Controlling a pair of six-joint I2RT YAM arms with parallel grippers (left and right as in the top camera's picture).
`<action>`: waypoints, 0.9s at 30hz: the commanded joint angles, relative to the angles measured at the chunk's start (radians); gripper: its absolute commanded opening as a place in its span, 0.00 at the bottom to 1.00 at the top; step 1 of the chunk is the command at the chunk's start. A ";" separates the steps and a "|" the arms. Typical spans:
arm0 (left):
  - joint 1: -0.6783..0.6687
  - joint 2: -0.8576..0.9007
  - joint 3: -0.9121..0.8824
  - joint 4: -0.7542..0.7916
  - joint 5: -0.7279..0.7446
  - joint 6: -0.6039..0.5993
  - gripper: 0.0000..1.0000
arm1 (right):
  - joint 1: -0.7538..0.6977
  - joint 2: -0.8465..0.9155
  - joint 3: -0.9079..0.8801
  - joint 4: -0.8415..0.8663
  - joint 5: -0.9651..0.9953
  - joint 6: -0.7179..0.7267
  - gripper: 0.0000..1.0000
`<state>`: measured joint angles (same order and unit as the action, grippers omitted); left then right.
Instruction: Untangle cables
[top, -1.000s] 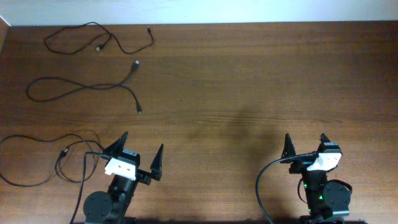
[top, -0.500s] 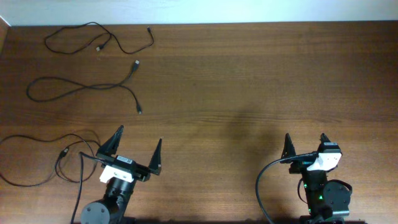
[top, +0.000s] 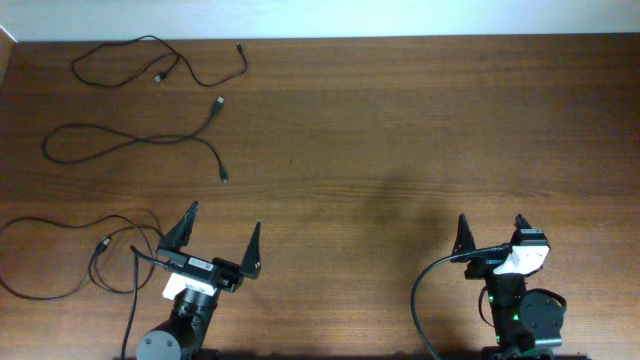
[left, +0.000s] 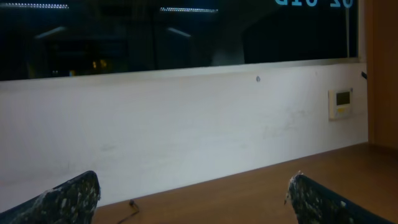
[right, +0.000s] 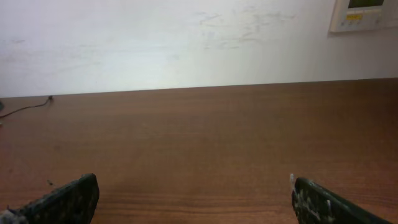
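Observation:
Three thin black cables lie apart on the left of the table in the overhead view. One cable (top: 150, 52) is at the far left edge. A second cable (top: 130, 140) lies below it. A third cable (top: 70, 245) curls at the near left, just left of my left gripper (top: 222, 238). That gripper is open and empty; its wrist view shows only a plug end (left: 132, 203) at the far edge. My right gripper (top: 492, 230) is open and empty at the near right, far from all cables.
A white wall (left: 186, 124) runs behind the table's far edge. Thick black arm cables (top: 430, 290) loop at both arm bases. Bare wood (top: 420, 130) spans the middle and right of the table.
My left gripper has risen a little and swung to face the far wall. The cables and the right arm have not moved.

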<state>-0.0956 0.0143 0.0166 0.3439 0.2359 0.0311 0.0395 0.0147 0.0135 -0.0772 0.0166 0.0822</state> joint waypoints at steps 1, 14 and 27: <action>0.007 -0.009 -0.008 0.023 -0.023 0.012 0.99 | -0.007 -0.009 -0.008 -0.004 -0.006 0.000 0.98; 0.007 -0.009 -0.008 -0.189 -0.133 0.011 0.99 | -0.007 -0.009 -0.008 -0.004 -0.006 0.000 0.98; 0.007 -0.010 -0.008 -0.426 -0.237 0.012 0.99 | -0.007 -0.009 -0.008 -0.004 -0.006 0.000 0.98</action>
<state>-0.0948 0.0139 0.0113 -0.0734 0.0391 0.0311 0.0395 0.0147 0.0135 -0.0772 0.0162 0.0814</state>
